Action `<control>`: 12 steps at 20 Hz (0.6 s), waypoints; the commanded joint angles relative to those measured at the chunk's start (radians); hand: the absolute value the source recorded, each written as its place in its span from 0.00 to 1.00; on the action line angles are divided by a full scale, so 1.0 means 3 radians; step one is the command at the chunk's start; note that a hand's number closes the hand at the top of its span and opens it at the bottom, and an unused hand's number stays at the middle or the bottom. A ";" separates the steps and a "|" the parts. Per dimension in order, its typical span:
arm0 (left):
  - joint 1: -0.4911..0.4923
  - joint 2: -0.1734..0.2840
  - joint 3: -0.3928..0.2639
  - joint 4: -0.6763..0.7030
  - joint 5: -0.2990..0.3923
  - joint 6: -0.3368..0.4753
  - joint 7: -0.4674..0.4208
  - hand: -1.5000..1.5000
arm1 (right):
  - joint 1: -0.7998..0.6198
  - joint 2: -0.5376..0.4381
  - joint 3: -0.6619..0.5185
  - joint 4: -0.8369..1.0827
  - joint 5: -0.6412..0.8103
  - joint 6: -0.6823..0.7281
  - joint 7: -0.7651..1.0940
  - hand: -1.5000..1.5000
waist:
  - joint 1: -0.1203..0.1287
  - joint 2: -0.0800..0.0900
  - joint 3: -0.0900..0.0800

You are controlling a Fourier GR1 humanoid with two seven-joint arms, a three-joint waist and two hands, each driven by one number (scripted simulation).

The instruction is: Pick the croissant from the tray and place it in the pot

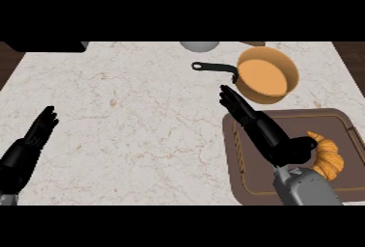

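A golden croissant point(328, 157) lies on the brown tray point(349, 126) at the lower right. My right hand point(267, 132) stretches over the tray's left part, fingers straight and pointing up-left, thumb close beside the croissant's upper end. It holds nothing. The orange pot point(265, 75) with a black handle point(212, 66) stands just beyond the tray, a short way past my right fingertips. My left hand point(34, 135) rests open at the lower left edge, fingers up.
A grey round object point(199, 46) sits at the counter's far edge, left of the pot. A dark block point(46, 46) shows at the top left corner. Marbled counter point(135, 120) spreads between my two hands.
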 commanded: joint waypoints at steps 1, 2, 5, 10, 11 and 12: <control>-0.0117 -0.0139 0.0141 0.0251 0.0042 -0.0069 -0.0130 0.50 | 0.0249 -0.0230 -0.0253 0.0070 0.0103 0.0105 -0.0355 1.00 | -0.0035 0.0001 0.0030; -0.0200 -0.0174 0.0142 0.0003 0.0063 0.0161 0.0057 0.50 | 0.0036 -0.0500 -0.0696 0.0151 -0.0121 0.0157 -0.0287 1.00 | -0.0050 0.0004 0.0034; -0.0380 -0.0267 0.0329 -0.0142 0.0224 0.0416 0.0226 0.50 | 0.0088 -0.0971 -0.1406 0.0438 -0.0204 0.0133 -0.0624 1.00 | -0.0160 0.0020 0.0059; -0.0439 -0.0408 0.0307 -0.0178 0.0322 0.0499 0.0373 0.50 | 0.0387 -0.1445 -0.1789 0.1094 0.0442 -0.0193 -0.1307 0.00 | -0.0143 0.0052 0.0067; -0.0541 -0.0440 0.0285 -0.0234 0.0354 0.0531 0.0489 0.50 | 0.0348 -0.1346 -0.1851 0.1296 0.0387 -0.0185 -0.1612 0.00 | -0.0076 0.0058 0.0069; -0.0621 -0.0372 0.0319 -0.0219 0.0342 0.0556 0.0592 0.50 | 0.0528 -0.1337 -0.1919 0.1369 0.0313 -0.0055 -0.1975 0.00 | -0.0118 0.0040 0.0067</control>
